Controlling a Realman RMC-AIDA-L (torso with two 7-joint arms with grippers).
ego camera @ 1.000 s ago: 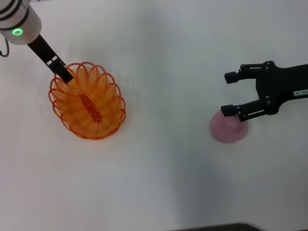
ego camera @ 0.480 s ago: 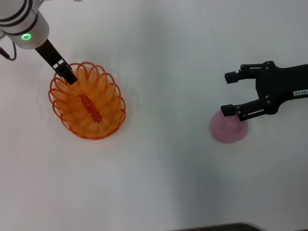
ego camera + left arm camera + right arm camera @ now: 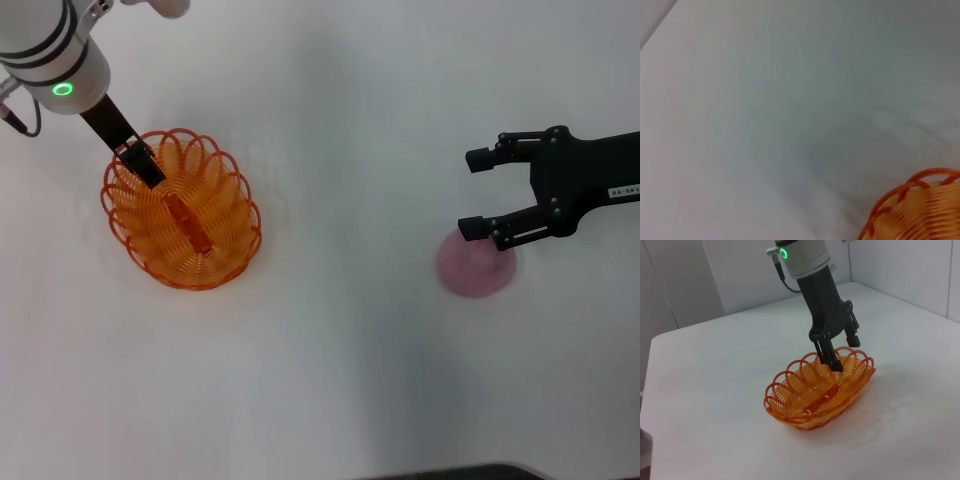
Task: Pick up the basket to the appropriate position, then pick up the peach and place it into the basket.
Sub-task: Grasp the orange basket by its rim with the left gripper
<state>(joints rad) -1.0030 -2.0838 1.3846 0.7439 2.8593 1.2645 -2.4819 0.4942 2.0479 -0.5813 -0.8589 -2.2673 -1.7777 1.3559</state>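
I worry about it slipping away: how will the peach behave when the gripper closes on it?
The peach looks round like a ball, so a push from one side would probably roll it across the smooth table. Its matte surface suggests fair grip. The right gripper is open, one finger over the peach's edge, so an off-centre squeeze might squirt it out.

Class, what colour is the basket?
The basket is orange, clearest in the right wrist view.

One orange woven basket (image 3: pixel 181 211) on the white tabletop (image 3: pixel 340 380), toward its left edge. One pinkish peach (image 3: pixel 473 270), toward the right edge. Two claws: left claw (image 3: pixel 148 167) at the basket's rim, right claw (image 3: pixel 476 193) above the peach.
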